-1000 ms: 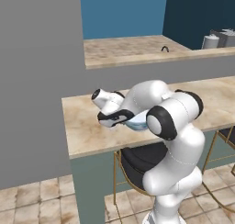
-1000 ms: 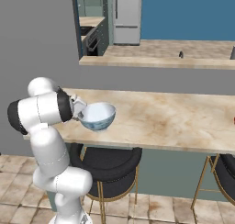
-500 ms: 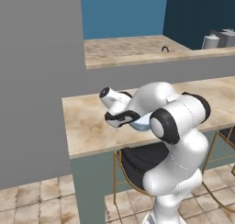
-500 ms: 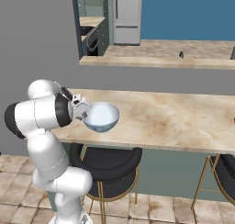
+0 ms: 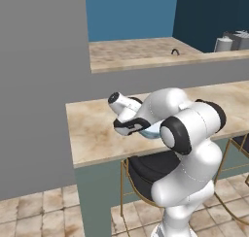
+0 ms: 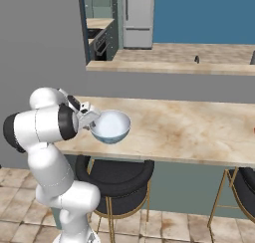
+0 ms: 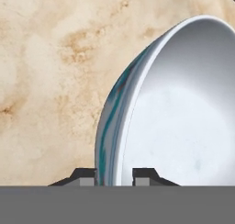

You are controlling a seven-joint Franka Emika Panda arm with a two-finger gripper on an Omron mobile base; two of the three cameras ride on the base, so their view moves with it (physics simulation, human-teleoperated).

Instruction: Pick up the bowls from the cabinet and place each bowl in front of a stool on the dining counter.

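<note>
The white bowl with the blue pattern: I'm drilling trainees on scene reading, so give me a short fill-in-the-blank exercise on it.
1. The jaws are shut on the bowl's ____.
2. The bowl hangs over the dining counter's ____ top.
3. Below the counter edge, under the bowl, stands a ____ padded stool.

Missing words: rim; marble; black
</note>
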